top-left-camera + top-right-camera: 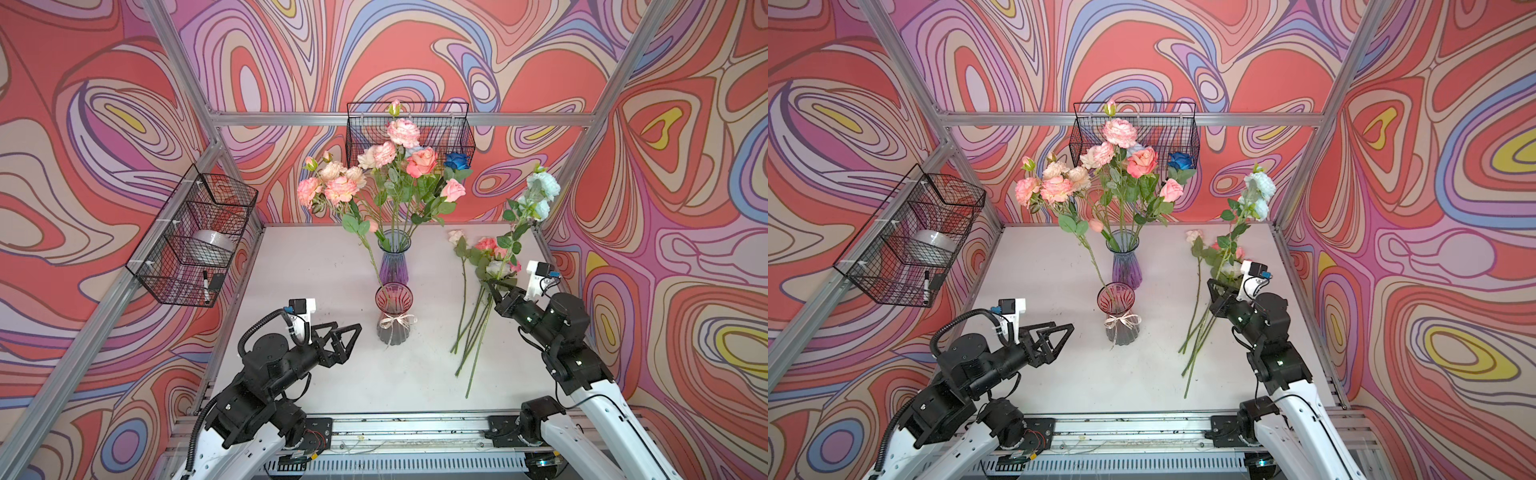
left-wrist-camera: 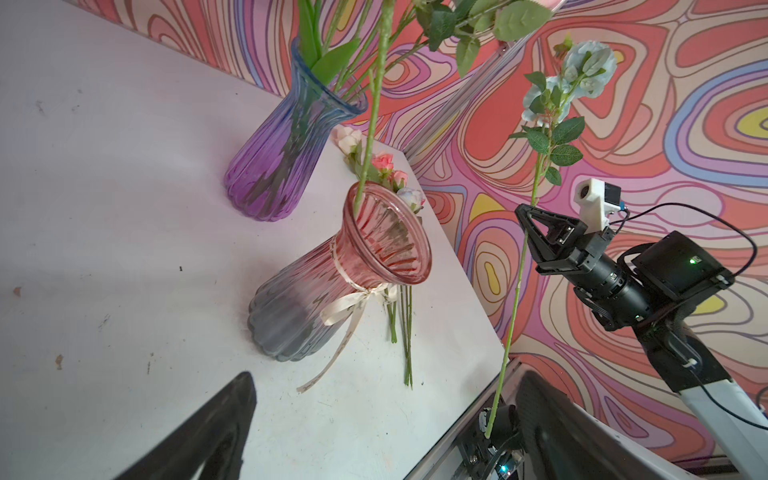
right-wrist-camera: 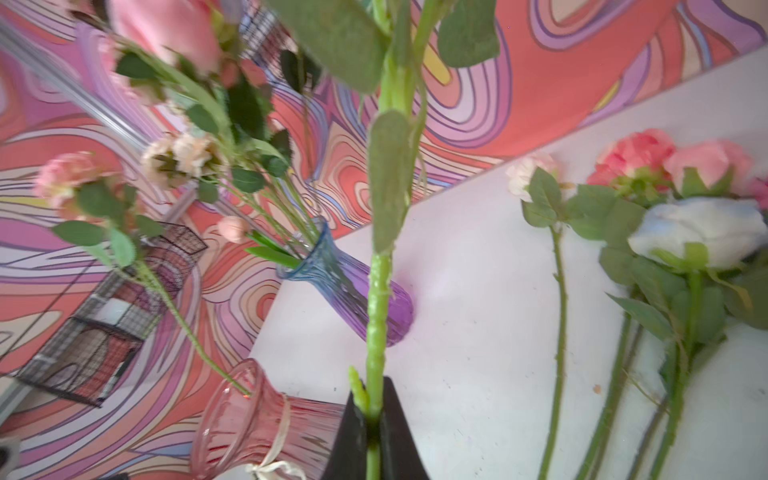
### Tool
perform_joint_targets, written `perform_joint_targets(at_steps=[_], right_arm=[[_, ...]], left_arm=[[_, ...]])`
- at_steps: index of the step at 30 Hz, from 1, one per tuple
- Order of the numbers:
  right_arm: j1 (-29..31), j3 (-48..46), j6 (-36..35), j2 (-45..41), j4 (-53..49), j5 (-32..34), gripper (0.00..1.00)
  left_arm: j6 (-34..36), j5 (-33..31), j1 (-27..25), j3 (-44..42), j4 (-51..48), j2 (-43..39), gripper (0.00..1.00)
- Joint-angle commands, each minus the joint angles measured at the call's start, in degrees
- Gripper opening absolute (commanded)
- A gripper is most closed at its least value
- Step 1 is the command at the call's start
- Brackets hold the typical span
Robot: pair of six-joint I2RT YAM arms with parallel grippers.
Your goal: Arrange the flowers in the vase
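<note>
Top view, going left to right. Far left, up on the wall: black wire basket (image 1: 178, 286) with a white roll (image 1: 212, 245) and a marker (image 1: 205, 286) inside. Next, low down: left gripper (image 1: 347, 332), jaws spread wide, nothing between them. Floats above the white table (image 1: 311, 374), points at the pink vase (image 1: 392, 316), near it but not touching.

Middle of the table: pink vase in front, cream bow (image 1: 395, 321) round its neck; purple vase (image 1: 394, 266) just behind it. In the pink vase: one leafy stem (image 1: 356, 226), leaning left, with pink and peach blooms (image 1: 338, 189) on top. In the purple vase: big bunch (image 1: 399, 166) of pink, peach and cream flowers, plus one dark blue rose (image 1: 457, 161) on the right side. Behind the bunch, on the back wall: second wire basket (image 1: 455, 137).

Right of the vases: loose flowers (image 1: 485, 244) lying flat on the table, heads away from the robot, stems toward it. Pink, cream and pale heads there.

Then the right gripper (image 1: 500, 291), squeezed tight on the green stem of a pale blue flower (image 1: 542, 187). Holds it up off the table, tilted, blue heads high beside the right frame post (image 1: 590, 133), bottom end sticking out below the pincer.

Right wrist view: two black fingers (image 3: 397, 428) pinching that green stem, both vases behind it, loose flowers on the table to one side. Left wrist view: same grip from the side, stem running through the closed pincer.
</note>
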Motion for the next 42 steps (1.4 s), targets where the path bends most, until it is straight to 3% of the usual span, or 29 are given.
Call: perform_joint_targets(at_steps=[1, 9, 11, 14, 19, 24, 27, 31, 42], right_arm=[[0.4, 0.9, -1.6, -2.4, 5.3, -8.5, 0.0], [0.9, 8.7, 0.9, 2.6, 11.9, -23.0, 0.0], [2.7, 10.7, 1.2, 4.6, 13.1, -24.0, 0.0], [10.4, 14.2, -2.9, 7.4, 10.8, -21.0, 0.0], [28.3, 18.3, -11.9, 13.3, 7.1, -9.9, 0.0], [38.5, 18.9, -13.2, 19.4, 12.1, -4.8, 0.0], [44.2, 19.2, -14.1, 22.8, 15.9, -1.1, 0.0], [48.6, 19.6, -14.9, 26.0, 19.8, 2.4, 0.0], [50.6, 19.8, -12.4, 30.8, 26.0, 2.7, 0.0]], left_arm=[[2.0, 5.2, -0.3, 2.0, 3.7, 1.1, 1.0], [1.9, 14.7, -0.3, 4.2, 10.8, 5.7, 0.99], [1.6, 17.1, -0.3, 4.9, 12.5, 7.1, 0.97], [1.5, 19.0, -0.3, 6.1, 14.1, 9.1, 0.96], [1.2, 21.4, -0.3, 8.2, 17.2, 11.3, 0.92], [0.2, 24.1, -0.3, 10.7, 22.4, 13.3, 0.76], [-0.6, 24.5, -0.3, 11.1, 26.1, 14.2, 0.72], [-1.0, 25.0, -0.3, 11.1, 29.3, 15.5, 0.71], [1.2, 23.9, -0.3, 11.8, 28.6, 17.6, 0.48]])
